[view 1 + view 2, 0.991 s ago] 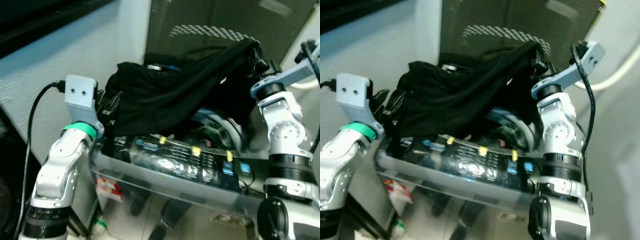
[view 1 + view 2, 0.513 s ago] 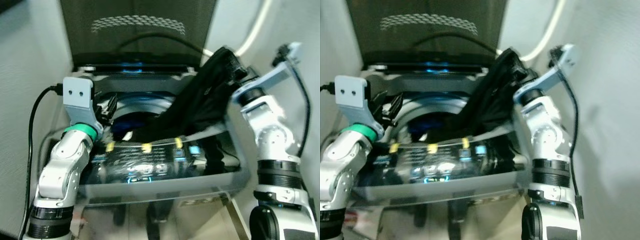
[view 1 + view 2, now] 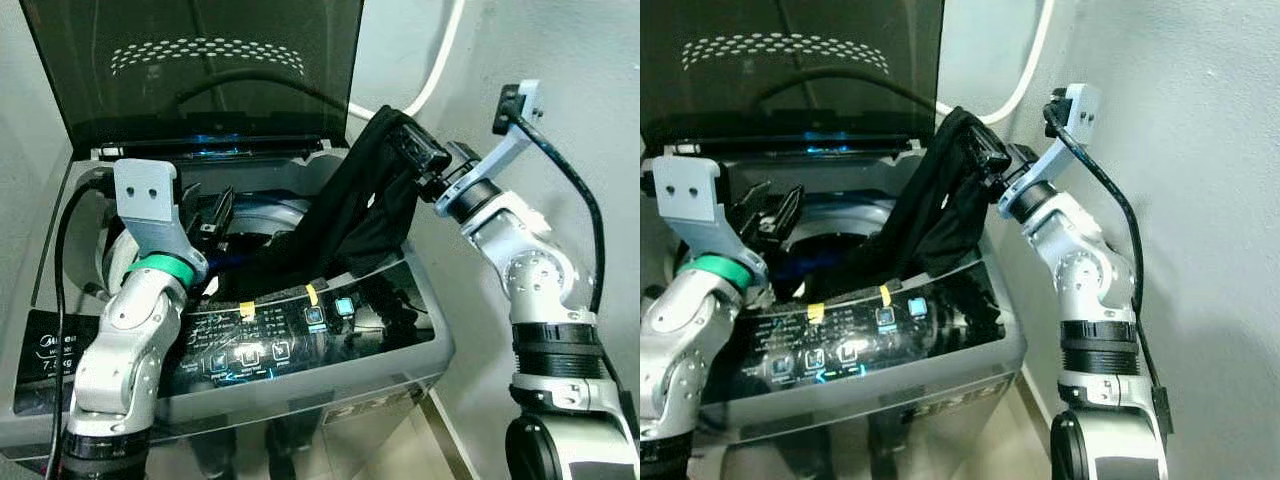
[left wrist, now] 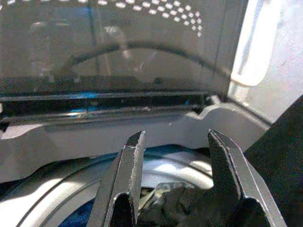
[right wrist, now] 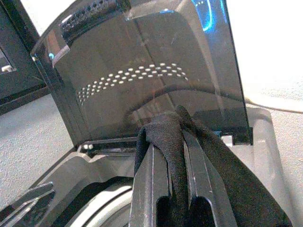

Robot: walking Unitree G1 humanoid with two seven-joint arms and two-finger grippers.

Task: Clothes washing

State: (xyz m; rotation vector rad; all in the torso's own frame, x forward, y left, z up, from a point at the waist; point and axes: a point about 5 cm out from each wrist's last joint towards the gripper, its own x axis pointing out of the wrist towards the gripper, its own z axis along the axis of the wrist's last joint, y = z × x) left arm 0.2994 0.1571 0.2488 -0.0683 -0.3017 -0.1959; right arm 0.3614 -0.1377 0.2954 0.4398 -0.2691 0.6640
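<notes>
1. Black garment [image 3: 345, 215] hangs stretched from the right gripper [image 3: 412, 152] down into the open top of the washing machine [image 3: 400, 350] — its upper end is bunched at the gripper, above the machine's right rear corner, and its lower end trails into the drum [image 3: 262, 212].
2. In the right wrist view the two black fingers [image 5: 152, 182] stand close together with a fold of the dark cloth pinched between them; more of the cloth drapes over and beside them.
3. The right arm [image 3: 530, 270] reaches in from the machine's right side, next to the pale wall [image 3: 1200, 150].
4. The left gripper [image 4: 173, 175] hovers over the drum opening on the machine's left side, its fingers [image 4: 125, 175] spread apart with nothing between them — in the left wrist view the pale drum rim and a bit of dark cloth lie below them.
5. The machine's tinted lid [image 3: 200, 70] stands raised at the back, with a dotted pattern near its top.
6. Along the front, the control panel [image 3: 270, 345] shows lit icons, and two yellow tabs [image 3: 246, 309] sit at its upper edge.
7. A white hose [image 3: 440, 60] runs up the wall behind the lid's right side.
</notes>
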